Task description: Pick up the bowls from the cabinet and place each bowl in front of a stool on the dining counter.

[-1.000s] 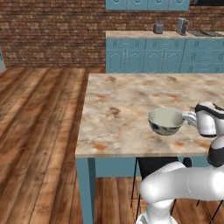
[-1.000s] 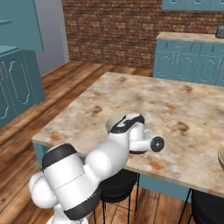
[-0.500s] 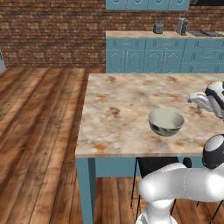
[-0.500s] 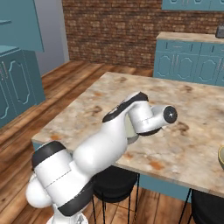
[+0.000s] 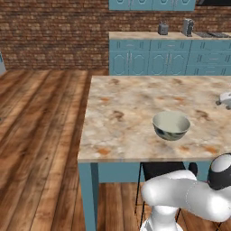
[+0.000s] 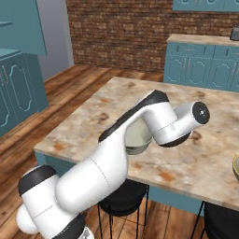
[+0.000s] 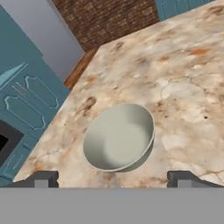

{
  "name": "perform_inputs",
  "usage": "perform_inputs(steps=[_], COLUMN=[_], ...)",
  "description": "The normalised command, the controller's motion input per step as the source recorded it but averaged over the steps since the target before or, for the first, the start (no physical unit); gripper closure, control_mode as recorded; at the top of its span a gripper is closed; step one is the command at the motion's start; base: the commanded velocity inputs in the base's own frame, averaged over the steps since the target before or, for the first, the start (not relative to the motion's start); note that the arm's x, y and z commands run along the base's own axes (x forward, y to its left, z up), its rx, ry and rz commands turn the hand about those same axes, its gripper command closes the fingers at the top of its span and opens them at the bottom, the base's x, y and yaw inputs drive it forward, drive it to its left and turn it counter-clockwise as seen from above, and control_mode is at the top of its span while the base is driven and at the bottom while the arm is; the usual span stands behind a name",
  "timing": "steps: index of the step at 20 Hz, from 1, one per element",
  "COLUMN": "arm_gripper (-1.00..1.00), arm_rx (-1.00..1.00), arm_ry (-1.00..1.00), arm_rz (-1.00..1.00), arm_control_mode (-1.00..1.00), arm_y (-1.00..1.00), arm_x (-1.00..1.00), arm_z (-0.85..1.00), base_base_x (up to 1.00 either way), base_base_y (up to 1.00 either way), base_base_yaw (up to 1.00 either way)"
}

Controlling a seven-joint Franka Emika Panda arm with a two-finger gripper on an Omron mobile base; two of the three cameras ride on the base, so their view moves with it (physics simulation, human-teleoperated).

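Observation:
The cream bowl [image 5: 171, 125] with dark mottled marks stands upright and empty on the dining counter [image 5: 126, 113], near its front edge. A black stool [image 5: 162, 169] is tucked under the counter just in front of it. In the hand view my gripper [image 7: 113, 177] is open, its two fingertips [image 7: 41, 178] wide apart and clear of the bowl [image 7: 119, 136], which sits ahead of them. In the right base view my arm covers only the left part of this bowl [image 6: 137, 137]. The rim of a tan-yellow bowl [image 6: 236, 168] shows at the counter's right edge.
The teal cabinet [image 6: 18, 88] with panelled doors stands to the left across the wood floor. A wall counter [image 5: 167, 56] with small appliances runs along the brick wall. Black stools [image 6: 123, 198] stand under the dining counter's near side.
My gripper has opened and let go of the mottled bowl, then pulled up and away from it to the right. The bowl stays where it was set on the counter.

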Motion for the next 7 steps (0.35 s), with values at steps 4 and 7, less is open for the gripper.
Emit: perform_inputs(steps=[4, 7], arm_gripper=[-1.0, -1.0], arm_rx=[-0.14, -0.18], arm_ry=[-0.03, -0.24], arm_rz=[0.0, -0.08], arm_control_mode=[-1.0, -1.0], arm_y=[0.2, 0.48], arm_x=[-1.0, -1.0], arm_z=[0.35, -0.01], base_base_x=[0.0, 0.0], base_base_y=[0.0, 0.0], base_base_yaw=[0.0, 0.0])
